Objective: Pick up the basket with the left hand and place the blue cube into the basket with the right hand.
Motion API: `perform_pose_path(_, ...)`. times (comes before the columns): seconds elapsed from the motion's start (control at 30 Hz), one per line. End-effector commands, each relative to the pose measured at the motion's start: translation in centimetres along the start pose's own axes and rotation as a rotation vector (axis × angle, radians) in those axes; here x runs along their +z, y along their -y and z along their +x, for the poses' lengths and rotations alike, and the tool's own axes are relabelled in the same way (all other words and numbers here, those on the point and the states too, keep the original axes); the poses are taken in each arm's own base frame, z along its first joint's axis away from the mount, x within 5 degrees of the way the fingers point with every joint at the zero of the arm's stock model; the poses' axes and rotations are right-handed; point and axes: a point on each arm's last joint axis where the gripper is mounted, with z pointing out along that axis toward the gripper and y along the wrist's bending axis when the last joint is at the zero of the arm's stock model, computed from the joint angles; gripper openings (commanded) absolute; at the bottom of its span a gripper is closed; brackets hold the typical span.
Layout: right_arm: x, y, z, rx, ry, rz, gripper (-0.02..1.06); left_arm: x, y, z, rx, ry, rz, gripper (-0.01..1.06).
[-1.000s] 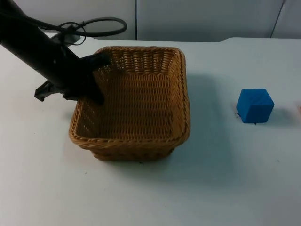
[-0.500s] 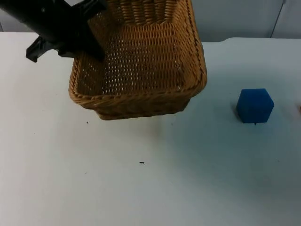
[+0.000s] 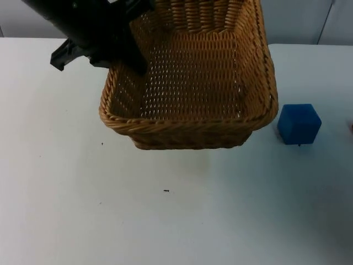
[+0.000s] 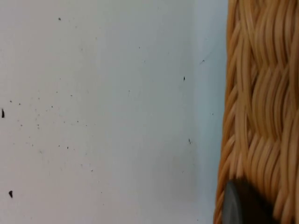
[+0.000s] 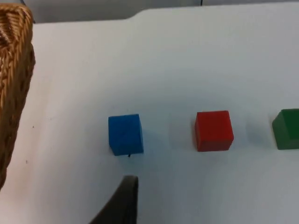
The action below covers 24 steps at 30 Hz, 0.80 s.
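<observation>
Top view had the left tool (image 3: 131, 52) clamped on the wicker basket's (image 3: 190, 118) rim, basket lifted above the tabletop (image 3: 165, 221). Blue cube (image 3: 298, 123) sat just beside it. Right tool's (image 5: 122, 205) state: empty.

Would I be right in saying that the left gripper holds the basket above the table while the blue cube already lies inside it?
Not quite: the left gripper does hold the basket up, but the top view shows the blue cube on the table beside it, not inside.
</observation>
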Motion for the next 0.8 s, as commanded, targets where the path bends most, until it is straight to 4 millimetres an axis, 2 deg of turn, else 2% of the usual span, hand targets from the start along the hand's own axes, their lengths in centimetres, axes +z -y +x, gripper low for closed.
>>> perform_pose_path(0.0,1.8,0.0,-0.8,-0.017,-0.037,0.001,1.04,-0.6,0.9,-0.1,-0.019,0.033,0.019,0.00)
perform_pose_path(0.07,3.7,-0.1,-1.4,-0.019,-0.084,-0.014,1.04,-0.6,0.9,-0.2,-0.030,0.042,0.014,0.00)
perform_pose_path(0.1,3.7,-0.1,-1.4,-0.019,-0.084,-0.014,1.04,-0.6,0.9,-0.2,-0.030,0.042,0.014,0.00)
perform_pose_path(0.2,6.9,-1.2,-2.3,-0.051,-0.158,-0.055,1.04,-0.5,0.7,-0.2,-0.033,0.048,0.003,0.00)
perform_pose_path(0.23,6.9,-1.2,-2.3,-0.051,-0.158,-0.055,1.04,-0.5,0.7,-0.2,-0.033,0.048,0.003,0.00)
perform_pose_path(0.4,10.9,-4.6,-3.4,-0.167,-0.220,-0.105,1.04,-0.5,0.6,-0.2,-0.030,0.045,-0.001,0.00)
perform_pose_path(0.43,10.9,-4.6,-3.4,-0.167,-0.220,-0.105,1.04,-0.5,0.6,-0.2,-0.030,0.045,-0.001,0.00)
perform_pose_path(0.57,14.4,-6.2,-3.4,-0.181,-0.293,-0.109,1.04,-0.5,0.5,-0.2,-0.017,0.043,-0.013,0.00)
perform_pose_path(0.6,14.4,-6.2,-3.4,-0.181,-0.293,-0.109,1.04,-0.5,0.5,-0.2,-0.017,0.043,-0.013,0.00)
perform_pose_path(0.73,18.6,-6.7,-2.5,-0.184,-0.381,-0.103,1.04,-0.5,0.5,-0.2,-0.010,0.043,-0.020,0.00)
perform_pose_path(0.77,18.6,-6.7,-2.5,-0.184,-0.381,-0.103,1.04,-0.5,0.5,-0.2,-0.010,0.043,-0.020,0.00)
